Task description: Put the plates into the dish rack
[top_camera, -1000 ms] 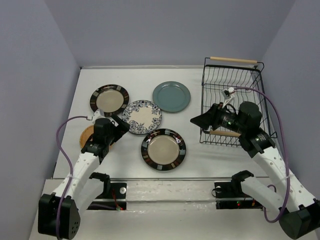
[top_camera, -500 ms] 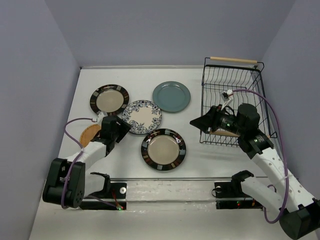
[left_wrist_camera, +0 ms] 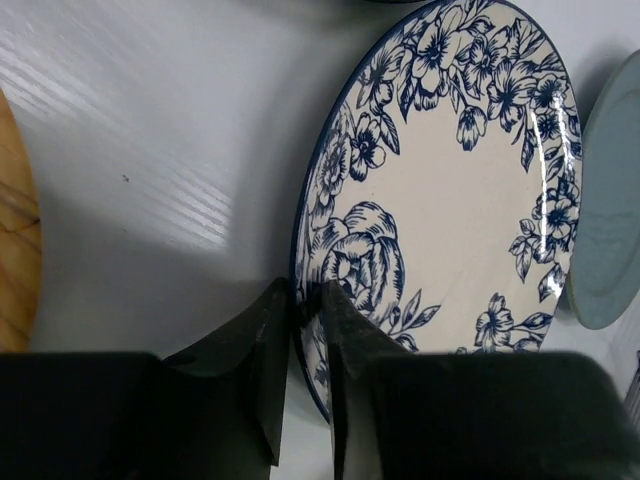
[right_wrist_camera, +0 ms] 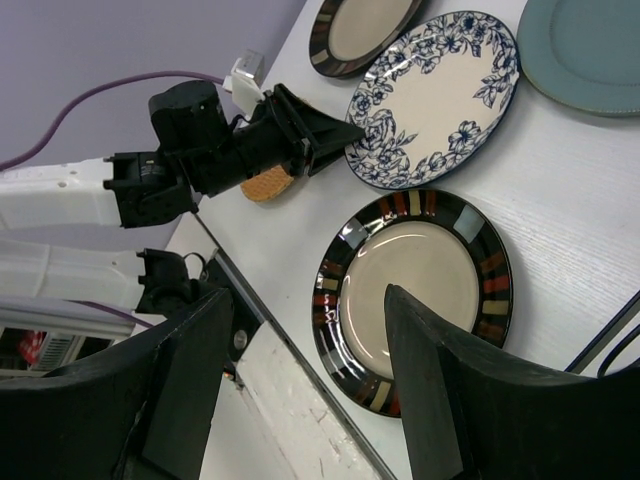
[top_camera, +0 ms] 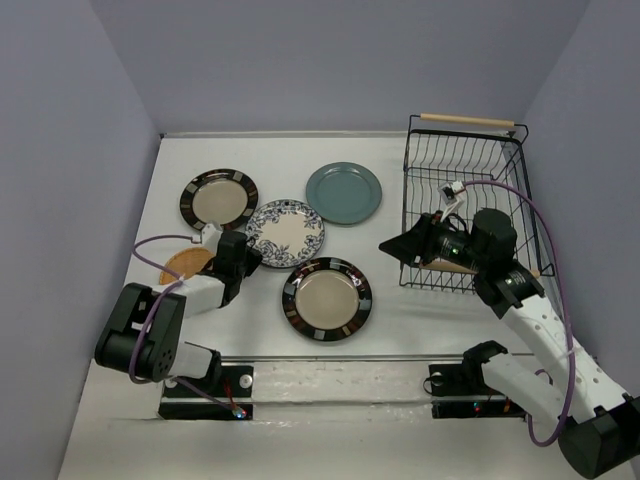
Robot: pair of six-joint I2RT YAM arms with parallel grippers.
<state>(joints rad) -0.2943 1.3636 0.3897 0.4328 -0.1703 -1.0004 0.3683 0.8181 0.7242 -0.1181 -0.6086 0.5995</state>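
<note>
**Top external.** Over the last second the left arm has dropped low and swung inward. The left gripper has narrowed from wide open onto the near-left rim of the floral plate. I judge this to be the start of the first pickup.

The orange-tan plate lies just behind those fingers. One dark-rimmed plate lies beside them, and another lies beyond them, as does the teal plate. All five plates rest on the table.

The dish rack sits behind the right gripper, and no plate shows in it.

**Left wrist.** The fingers straddle the floral plate, one outside the rim and one on its face. The rim fills the slit between them, so they look pinched on it. The orange-tan plate's edge is off to the outer side, and a teal plate sliver shows past the floral one.

**Right wrist.** The right gripper has barely stirred. Its fingers stand wide apart, holding nothing, with the nearer dark-rimmed plate below and between them. Ahead of them the left gripper bites the floral plate.
</note>
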